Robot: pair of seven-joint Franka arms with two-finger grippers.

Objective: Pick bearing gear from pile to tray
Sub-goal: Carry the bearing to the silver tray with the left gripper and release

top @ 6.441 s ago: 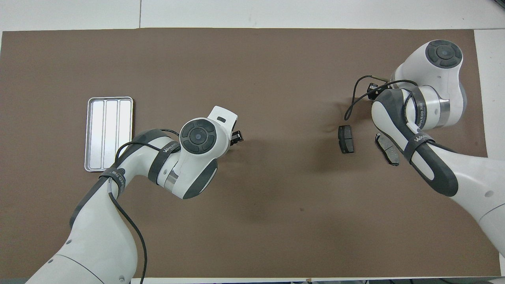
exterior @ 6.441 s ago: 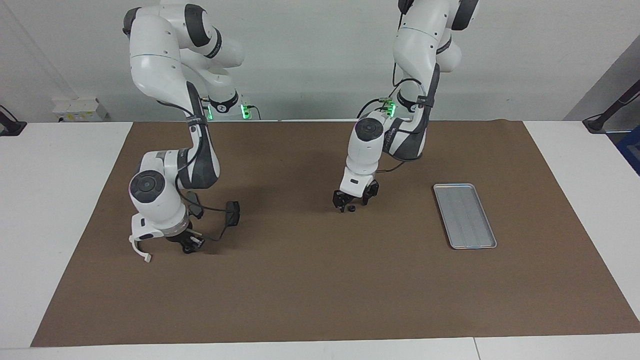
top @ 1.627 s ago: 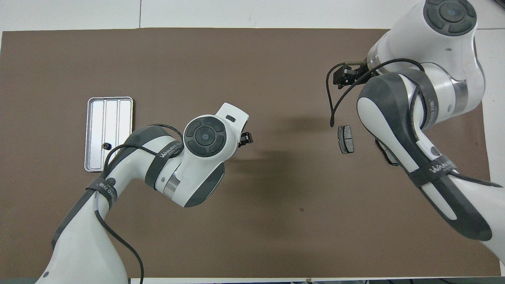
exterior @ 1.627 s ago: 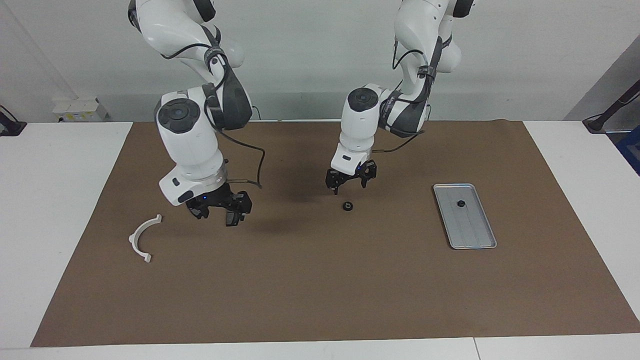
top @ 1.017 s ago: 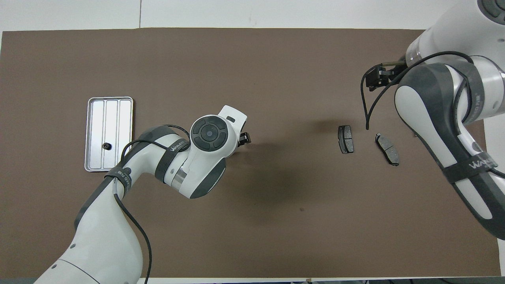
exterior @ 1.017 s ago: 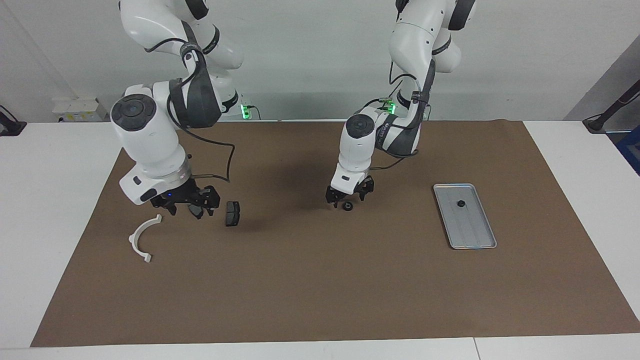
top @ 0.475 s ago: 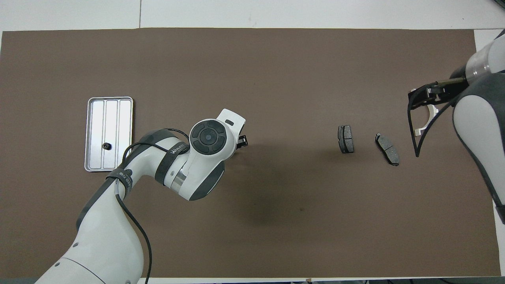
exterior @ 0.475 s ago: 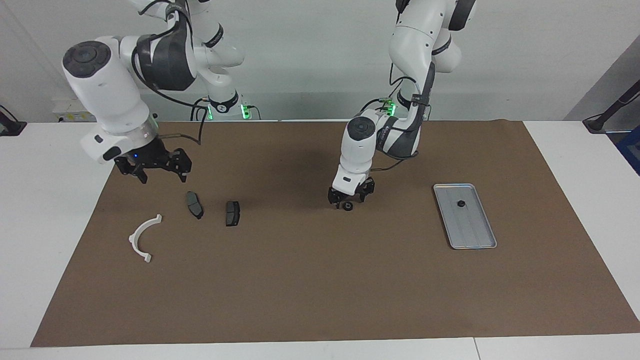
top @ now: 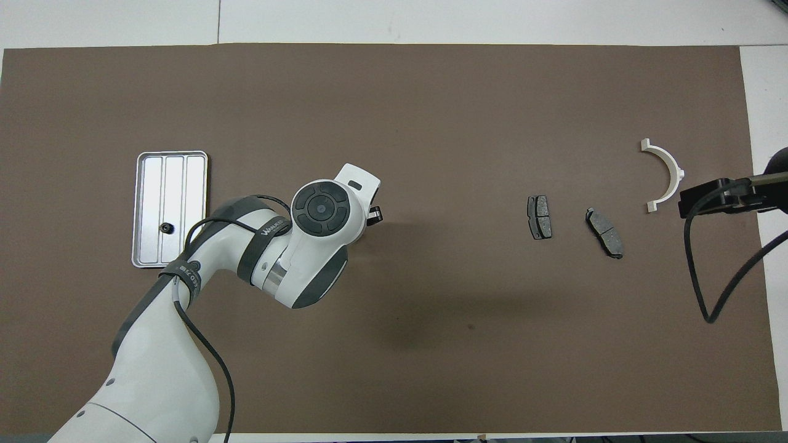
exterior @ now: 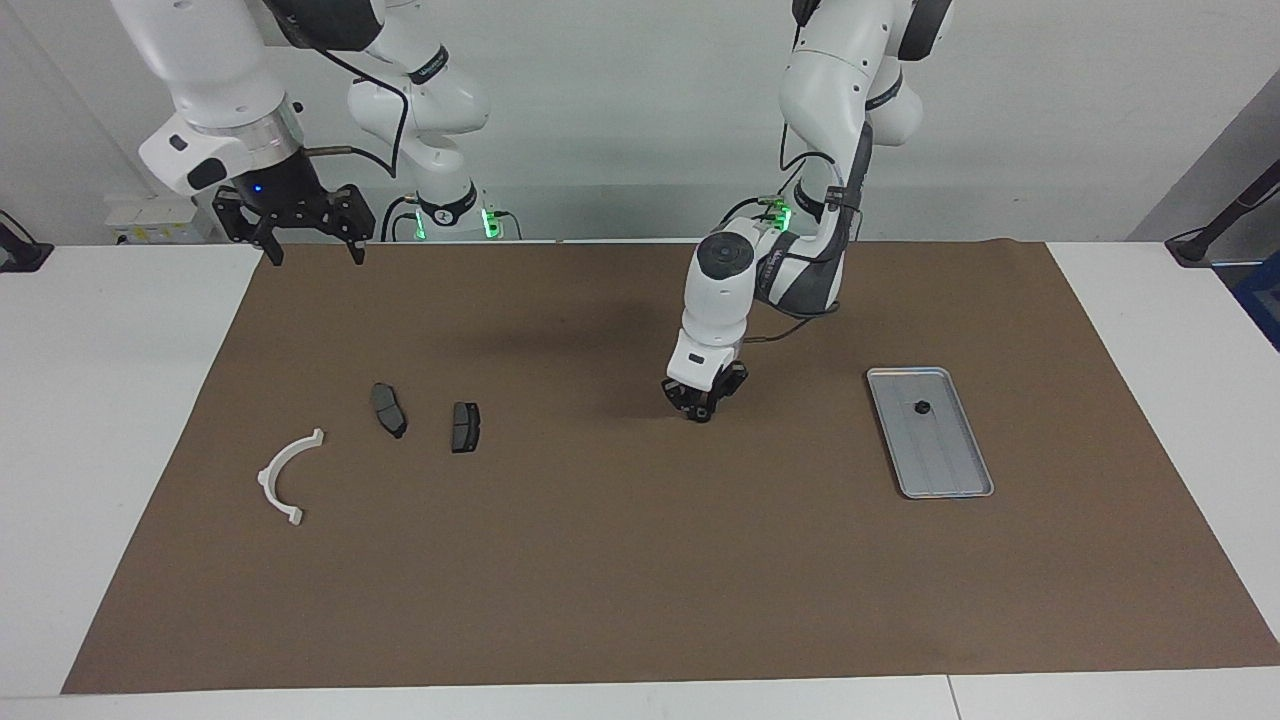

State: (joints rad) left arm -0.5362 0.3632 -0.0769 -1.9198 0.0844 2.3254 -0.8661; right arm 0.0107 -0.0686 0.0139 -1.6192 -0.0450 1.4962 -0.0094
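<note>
Since half a second ago the right claw point(exterior: 296, 240) has lifted high and back to the robots' edge of the brown mat point(exterior: 640, 560), fingers spread wide and empty, while the left claw point(exterior: 703, 409) has dropped onto the mat at mid-desk and drawn its fingers in around the small black bearing gear point(exterior: 702, 415). That gear is now mostly hidden between the fingertips, so whether the grip is tight is unclear. In the overhead view only a black tip of the left claw point(top: 372, 214) shows from under the wrist. A second small black gear point(exterior: 921, 407) lies in the tray point(exterior: 965, 482), toward the left arm's end of the desk. Toward the right arm's end lies the rest of the pile: two dark brake pads point(exterior: 388, 410) point(exterior: 465, 427) side by side, apart, and the white curved arc point(exterior: 285, 475) just beside them, farther from the robots.
</note>
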